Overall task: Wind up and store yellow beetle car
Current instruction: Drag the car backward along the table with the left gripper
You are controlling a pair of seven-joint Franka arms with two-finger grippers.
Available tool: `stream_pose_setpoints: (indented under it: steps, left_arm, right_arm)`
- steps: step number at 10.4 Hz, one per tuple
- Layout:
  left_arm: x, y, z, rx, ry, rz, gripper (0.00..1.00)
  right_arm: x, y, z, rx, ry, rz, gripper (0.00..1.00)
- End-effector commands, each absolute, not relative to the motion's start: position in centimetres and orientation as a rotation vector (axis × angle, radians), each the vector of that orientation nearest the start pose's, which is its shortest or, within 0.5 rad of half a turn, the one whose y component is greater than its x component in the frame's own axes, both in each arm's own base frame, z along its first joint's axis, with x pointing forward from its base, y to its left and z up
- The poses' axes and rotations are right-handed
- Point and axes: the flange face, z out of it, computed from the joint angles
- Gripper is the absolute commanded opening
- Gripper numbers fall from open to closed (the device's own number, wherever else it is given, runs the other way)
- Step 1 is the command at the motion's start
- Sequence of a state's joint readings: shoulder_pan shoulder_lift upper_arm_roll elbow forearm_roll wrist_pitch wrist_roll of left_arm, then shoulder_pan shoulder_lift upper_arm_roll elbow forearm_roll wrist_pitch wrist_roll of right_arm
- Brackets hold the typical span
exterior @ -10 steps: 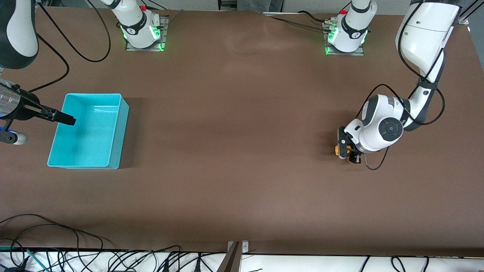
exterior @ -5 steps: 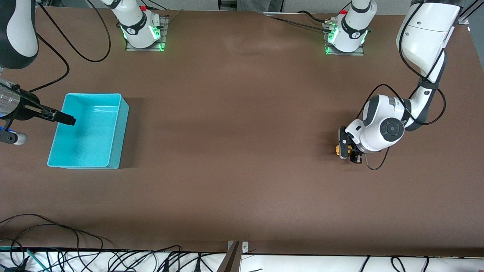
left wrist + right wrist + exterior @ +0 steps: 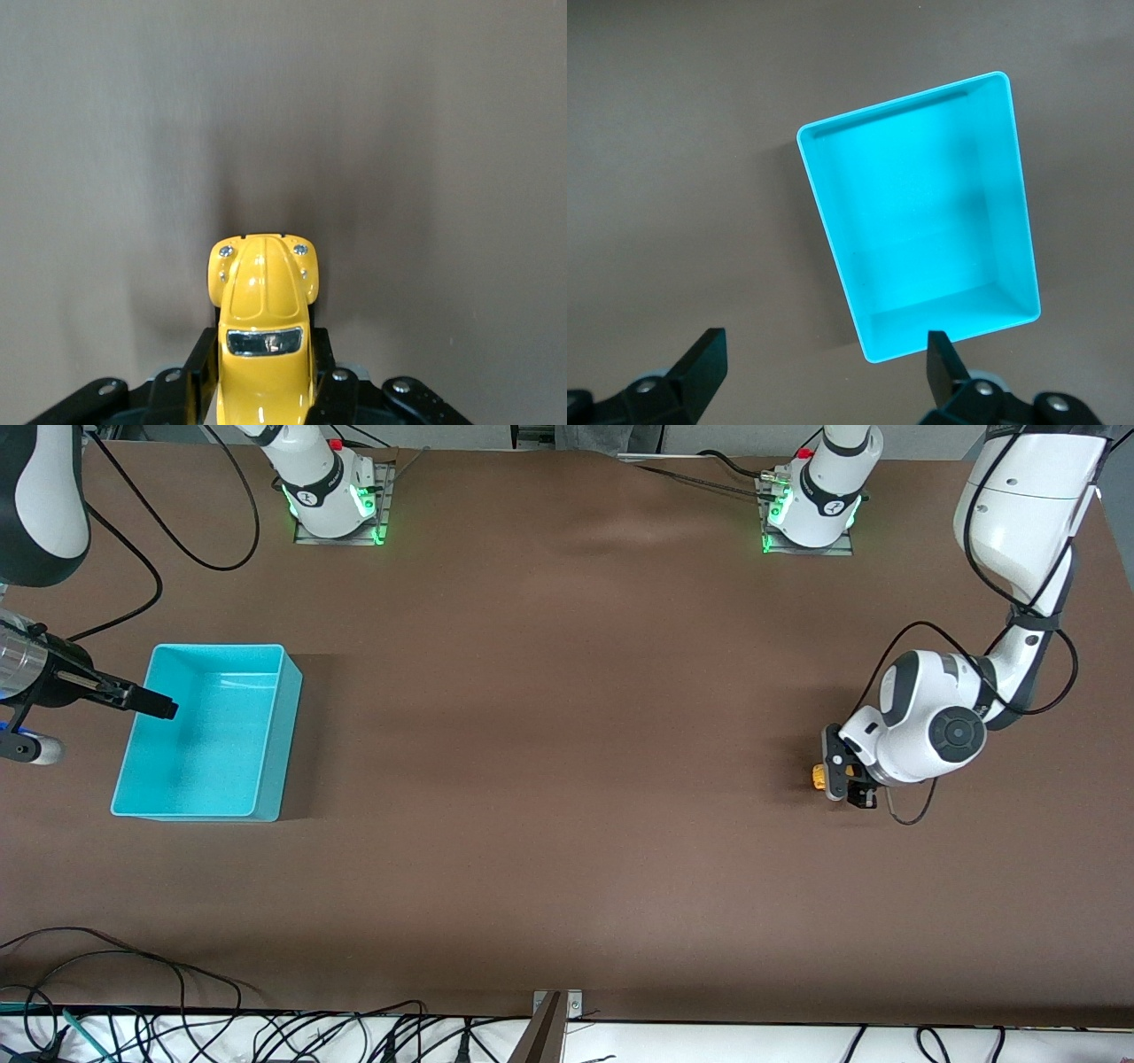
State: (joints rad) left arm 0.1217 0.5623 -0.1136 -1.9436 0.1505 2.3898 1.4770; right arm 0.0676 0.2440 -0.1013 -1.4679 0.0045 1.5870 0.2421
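Your left gripper (image 3: 842,784) clamps the yellow beetle car (image 3: 263,328) low near the table's (image 3: 567,779) left-arm end, right gripper (image 3: 824,363) waiting spread over the turquoise bin (image 3: 275,717); a shallow side grip could let it slip.

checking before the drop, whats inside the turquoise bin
Nothing shows inside the turquoise bin: its floor is bare in the right wrist view. The yellow beetle car sits in the left hand.
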Motion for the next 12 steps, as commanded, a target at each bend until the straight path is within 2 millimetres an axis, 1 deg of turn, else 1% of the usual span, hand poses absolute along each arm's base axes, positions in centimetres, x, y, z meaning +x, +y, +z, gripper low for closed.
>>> stream_pose_setpoints:
  steps: [1,2,4,7,9,10,12]
  left_arm:
    - [61.1,4.0,16.9,-2.221,2.301,0.201,0.08]
    - [61.0,5.6,16.9,-2.246,2.278,0.197,0.08]
    - [60.8,7.1,16.8,-2.276,2.252,0.198,0.08]
    - [60.3,9.9,16.6,-2.326,2.209,0.200,0.08]
    - [60.9,11.7,16.4,-2.286,2.250,0.181,0.08]
    - [60.8,12.4,16.2,-2.288,2.252,0.180,0.08]
    - [60.7,13.0,16.2,-2.277,2.266,0.179,0.08]
  right_arm:
    - [62.1,-1.4,53.1,-3.124,0.456,0.197,1.00]
    - [62.0,-1.4,53.2,-3.124,0.456,0.194,1.00]
    - [62.1,-1.4,53.1,-3.124,0.456,0.194,1.00]
    - [62.1,-1.4,53.1,-3.124,0.458,0.194,1.00]
    - [62.0,-1.5,53.2,-3.124,0.458,0.192,1.00]
    - [62.1,-1.4,53.2,-3.124,0.456,0.192,1.00]
    - [62.1,-1.4,53.2,-3.124,0.458,0.190,1.00]
